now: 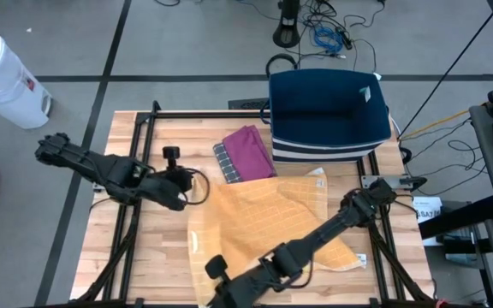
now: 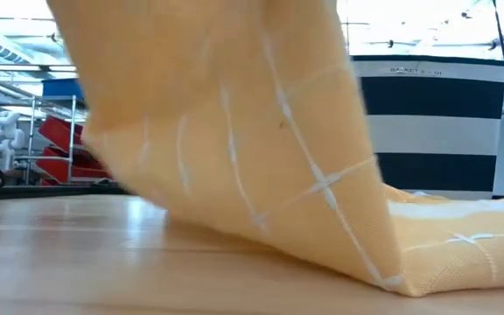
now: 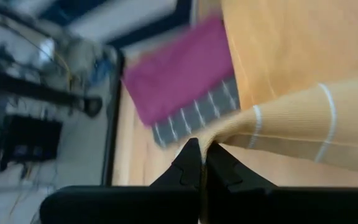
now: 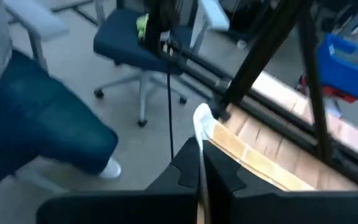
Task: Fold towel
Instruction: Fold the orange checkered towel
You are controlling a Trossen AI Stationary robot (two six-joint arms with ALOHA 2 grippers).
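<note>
Left gripper (image 3: 202, 157) pinched orange towel (image 1: 264, 218) corner near tabletop (image 1: 135, 257) centre; right gripper (image 4: 199, 168) clamped front-edge corner, lifted for folding.

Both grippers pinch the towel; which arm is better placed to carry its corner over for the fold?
Left, probably. The left gripper holds the towel corner raised at mid-table, beside the spread cloth. The right gripper is at the table's near edge.

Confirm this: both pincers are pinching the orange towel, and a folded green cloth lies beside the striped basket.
One error: the folded cloth is magenta, as the high view shows. The left pincer and right pincer do pinch the orange towel, and the cloth lies beside the striped basket.
</note>
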